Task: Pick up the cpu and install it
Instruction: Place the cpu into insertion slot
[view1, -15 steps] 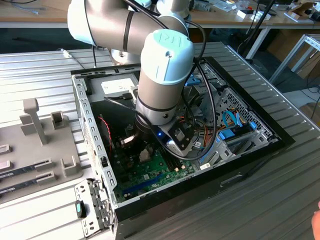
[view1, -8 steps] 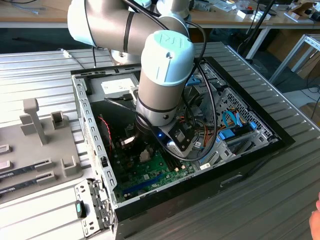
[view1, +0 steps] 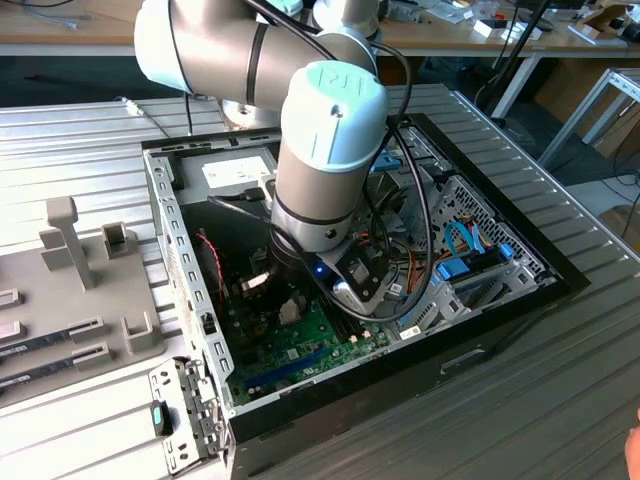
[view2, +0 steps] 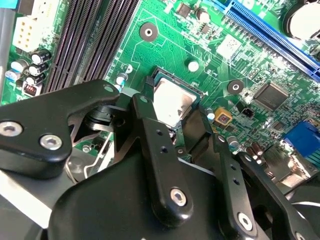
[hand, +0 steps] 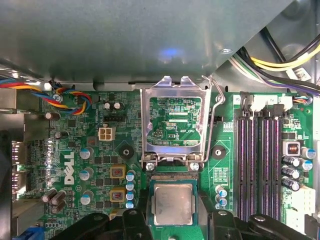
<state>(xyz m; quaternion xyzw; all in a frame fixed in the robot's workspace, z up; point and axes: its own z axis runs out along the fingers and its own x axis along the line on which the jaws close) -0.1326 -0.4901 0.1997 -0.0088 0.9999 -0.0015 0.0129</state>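
A grey fixture plate (view1: 90, 300) lies on the ribbed worktop, beyond the open computer case (view1: 185, 290) toward the exterior view's left. The arm (view1: 325, 150) reaches down into the case. On the motherboard (hand: 227, 130) the socket's metal load plate (hand: 146, 120) stands hinged up. Just beside its hinge, the cpu (hand: 173, 204) is at the socket. It is square with no long axis and lies flat, silvery lid upward with a thin green rim, its edges parallel to the nearby memory slots (hand: 260, 165). The gripper (hand: 173, 212) straddles it; it pinches the chip between its fingers.
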